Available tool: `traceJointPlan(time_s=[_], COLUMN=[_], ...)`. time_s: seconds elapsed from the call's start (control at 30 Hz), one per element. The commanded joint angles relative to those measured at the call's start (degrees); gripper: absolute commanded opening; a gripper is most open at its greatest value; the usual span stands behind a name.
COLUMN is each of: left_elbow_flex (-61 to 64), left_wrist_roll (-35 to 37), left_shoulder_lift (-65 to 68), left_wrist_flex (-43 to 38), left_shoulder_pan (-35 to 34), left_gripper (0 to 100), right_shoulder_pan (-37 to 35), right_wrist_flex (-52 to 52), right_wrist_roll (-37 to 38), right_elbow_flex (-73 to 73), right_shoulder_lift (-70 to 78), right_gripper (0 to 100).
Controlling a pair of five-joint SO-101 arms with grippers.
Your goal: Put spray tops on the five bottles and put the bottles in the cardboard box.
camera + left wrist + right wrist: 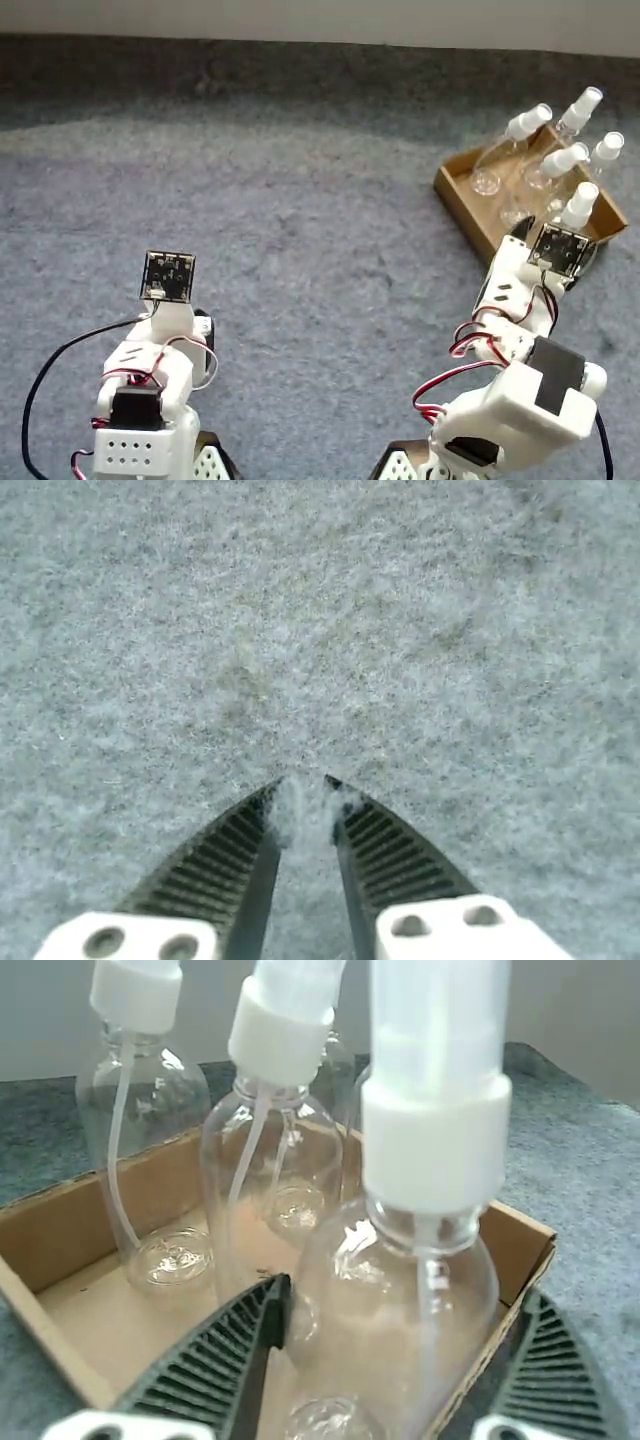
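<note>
Several clear bottles with white spray tops stand upright in the cardboard box (pixel 458 192) at the far right. My right gripper (pixel 540 225) is at the box's near end, open. Its jaws stand wide on either side of the nearest bottle (pixel 400 1280), whose spray top (pixel 435 1130) rises in front of the wrist camera. Behind it stand four more bottles (pixel 270 1150) (pixel 140 1090) inside the box (pixel 60 1230). My left gripper (pixel 305 785) points down at the grey carpet at the lower left, shut but for a narrow slit, with nothing in it. The left arm (pixel 165 330) is far from the box.
Grey carpet (pixel 300 200) covers the table, with a darker strip along the far edge. The box sits at an angle near the right edge. The two arm bases stand at the front.
</note>
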Motion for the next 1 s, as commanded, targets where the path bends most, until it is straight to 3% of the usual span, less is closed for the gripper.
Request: traceJointPlan(time_s=[0.0, 0.3, 0.47, 0.6, 0.8, 0.97], left_elbow_flex=[1.2, 1.2, 1.2, 1.2, 1.2, 1.2], left_wrist_roll=[-0.4, -0.4, -0.4, -0.4, -0.4, -0.4], left_shoulder_lift=[-0.5, -0.5, -0.5, -0.5, -0.5, -0.5], left_wrist_flex=[0.4, 0.4, 0.4, 3.1, 6.4, 6.5], left_shoulder_pan=[1.2, 1.5, 1.5, 2.0, 8.2, 8.0], left_gripper=[1, 1, 1, 1, 1, 1], right_shoulder_pan=[0.6, 0.5, 0.5, 0.5, 0.4, 0.4], right_wrist_flex=[3.7, 34.6, 46.0, 58.5, 79.3, 89.4], right_wrist_roll=[0.0, -0.4, -0.4, -0.2, -0.1, -0.1], right_elbow_flex=[0.4, 0.6, 0.4, 0.0, -6.2, -11.3], right_shoulder_lift=[-3.4, -31.3, -43.7, -52.5, -63.9, -69.8], right_gripper=[30.3, 30.3, 30.3, 30.3, 30.3, 30.3])
